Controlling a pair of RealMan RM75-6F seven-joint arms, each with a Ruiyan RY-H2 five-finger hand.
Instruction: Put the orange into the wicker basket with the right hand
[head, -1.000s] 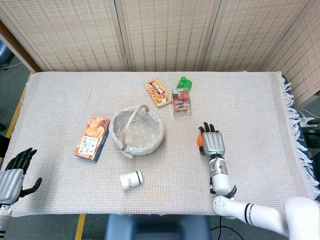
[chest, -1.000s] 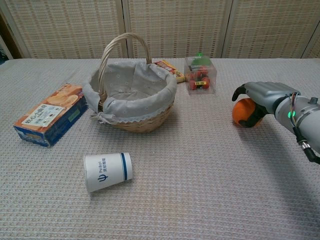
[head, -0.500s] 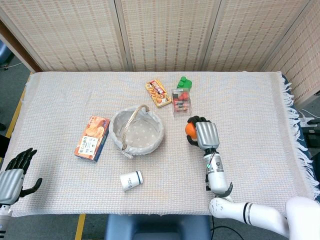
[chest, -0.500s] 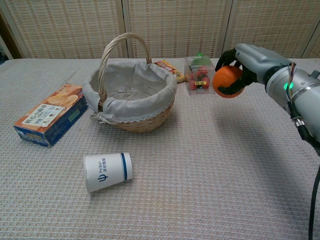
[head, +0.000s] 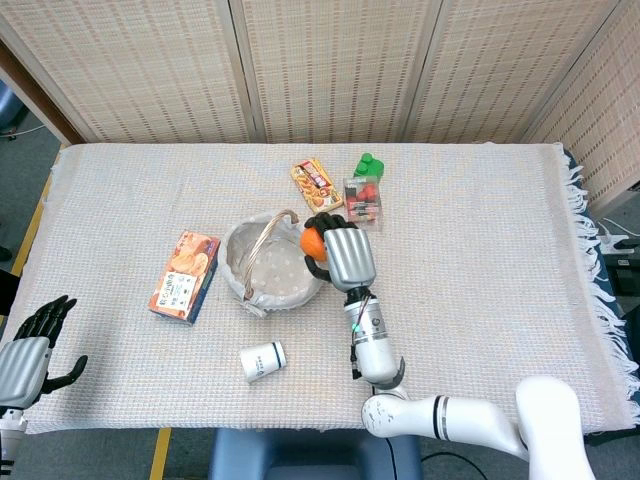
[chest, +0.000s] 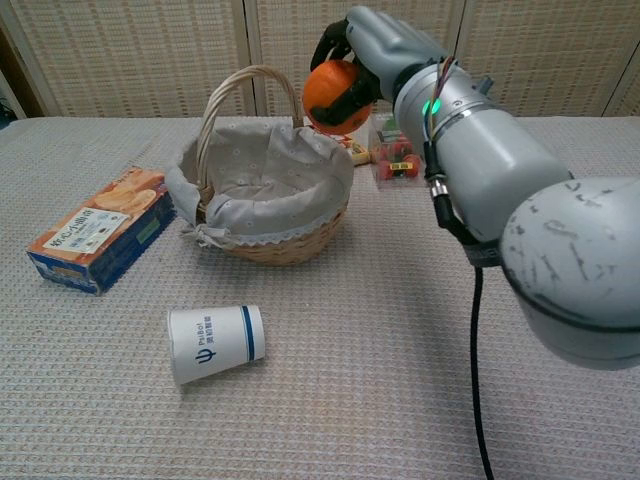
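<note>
My right hand (head: 342, 252) (chest: 368, 52) grips the orange (head: 313, 242) (chest: 331, 90) from the right, lifted well off the table. The fruit hangs over the right rim of the wicker basket (head: 272, 266) (chest: 262, 200), which has a pale dotted lining and an upright handle. The basket's inside looks bare. My left hand (head: 28, 347) rests at the near left edge of the table, fingers spread and holding nothing; the chest view does not show it.
A white paper cup (head: 263, 360) (chest: 214, 342) lies on its side in front of the basket. An orange cracker box (head: 185, 276) (chest: 100, 228) sits left of it. Behind the basket are a snack packet (head: 316, 186) and a clear box (head: 363, 203) (chest: 402, 150) with a green-capped item.
My right hand has carried the orange up and to the left, from the table's right side to above the basket's right rim. The left hand has not moved.
</note>
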